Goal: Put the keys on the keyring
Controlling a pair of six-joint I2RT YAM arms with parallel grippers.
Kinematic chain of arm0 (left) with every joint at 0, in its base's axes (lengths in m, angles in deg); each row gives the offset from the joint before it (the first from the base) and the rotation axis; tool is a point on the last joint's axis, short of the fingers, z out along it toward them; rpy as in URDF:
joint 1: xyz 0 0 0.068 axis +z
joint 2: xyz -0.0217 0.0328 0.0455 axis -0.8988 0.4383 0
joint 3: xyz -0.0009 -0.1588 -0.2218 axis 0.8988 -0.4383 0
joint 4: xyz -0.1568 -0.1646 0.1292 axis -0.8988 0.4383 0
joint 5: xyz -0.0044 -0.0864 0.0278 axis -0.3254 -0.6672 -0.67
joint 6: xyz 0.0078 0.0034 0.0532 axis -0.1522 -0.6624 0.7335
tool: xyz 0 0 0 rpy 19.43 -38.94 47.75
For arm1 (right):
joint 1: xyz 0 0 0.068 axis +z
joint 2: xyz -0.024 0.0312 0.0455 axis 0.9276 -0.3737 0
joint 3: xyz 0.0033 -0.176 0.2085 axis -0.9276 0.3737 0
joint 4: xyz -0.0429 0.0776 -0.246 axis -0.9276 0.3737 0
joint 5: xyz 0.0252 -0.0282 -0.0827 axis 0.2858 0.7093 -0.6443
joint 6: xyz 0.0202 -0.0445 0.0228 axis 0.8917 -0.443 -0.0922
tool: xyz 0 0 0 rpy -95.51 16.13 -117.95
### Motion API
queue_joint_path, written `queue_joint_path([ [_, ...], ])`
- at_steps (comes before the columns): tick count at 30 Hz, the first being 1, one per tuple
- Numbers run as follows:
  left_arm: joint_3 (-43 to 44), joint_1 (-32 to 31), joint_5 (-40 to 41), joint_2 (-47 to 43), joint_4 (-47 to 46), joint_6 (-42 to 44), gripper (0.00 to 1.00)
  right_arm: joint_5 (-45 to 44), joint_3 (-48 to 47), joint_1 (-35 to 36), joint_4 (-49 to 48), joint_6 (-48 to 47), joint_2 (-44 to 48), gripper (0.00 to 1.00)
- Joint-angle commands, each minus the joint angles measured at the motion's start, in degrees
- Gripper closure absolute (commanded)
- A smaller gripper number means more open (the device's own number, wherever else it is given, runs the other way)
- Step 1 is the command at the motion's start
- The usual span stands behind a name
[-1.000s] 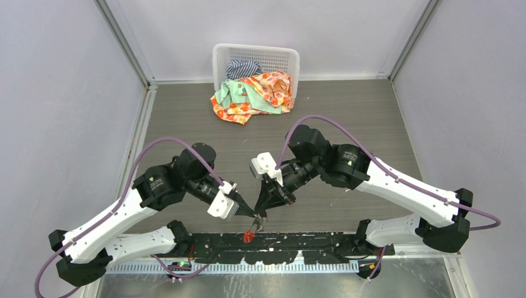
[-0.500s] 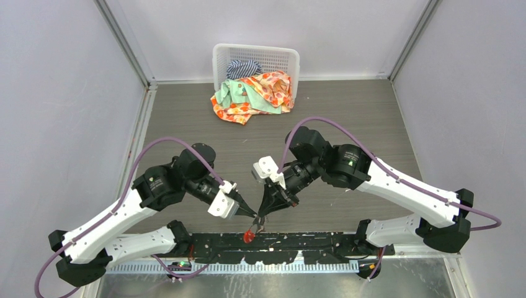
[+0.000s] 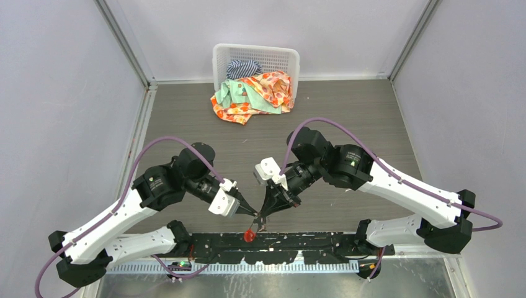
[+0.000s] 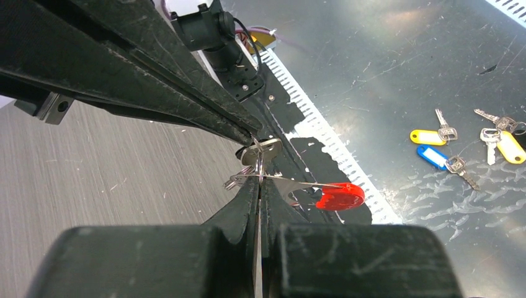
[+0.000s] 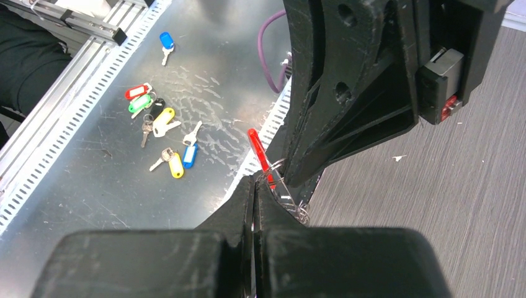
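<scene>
My two grippers meet tip to tip above the table's near edge. The left gripper [image 3: 250, 213] [image 4: 259, 181] is shut on a thin silvery piece of the keyring [image 4: 262, 151]. The ring's elongated red tag [image 3: 249, 235] [image 4: 339, 195] hangs just beyond it. The right gripper [image 3: 261, 218] [image 5: 255, 181] is also shut on the keyring [image 5: 290, 200], with the red tag [image 5: 258, 151] just past its tips. In the left wrist view the right gripper's fingertips [image 4: 247, 131] pinch the grey ring. I see loose keys with a black and a small red tag; they are on the metal surface.
A white basket [image 3: 217, 59] with coloured clothes [image 3: 254, 93] spilling out stands at the back. A black rail [image 3: 310, 245] runs along the near edge. On the metal surface below lie several keys with coloured tags [image 4: 429, 136] [image 5: 158, 118].
The right gripper has shifted slightly toward the near edge, keeping its grip. The left gripper has barely moved. Both stay shut on the ring bunch.
</scene>
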Motion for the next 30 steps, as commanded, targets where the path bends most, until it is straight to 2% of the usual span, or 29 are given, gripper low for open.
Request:
queue_joint_path([
  [1,0.0,1.0,0.0,-1.3,-6.4,-3.1,1.00,0.5,-0.3,0.2,1.8,-1.4,1.7,0.99],
  [11,0.2,2.3,-0.1,-1.3,-13.4,-12.6,1.00,-2.9,0.5,0.2,0.7,-0.7,2.7,0.99],
  [15,0.4,2.4,0.0,-1.2,-16.7,-16.4,1.00,-5.8,3.0,0.2,-5.7,2.6,5.1,0.99],
  [25,2.2,3.3,3.7,-0.4,-29.1,-33.4,1.00,-13.6,10.8,0.2,-21.7,11.2,12.3,0.99],
  [30,3.6,4.2,6.9,0.4,-33.1,-40.2,1.00,-14.8,12.3,0.2,-25.3,13.5,14.4,0.99],
])
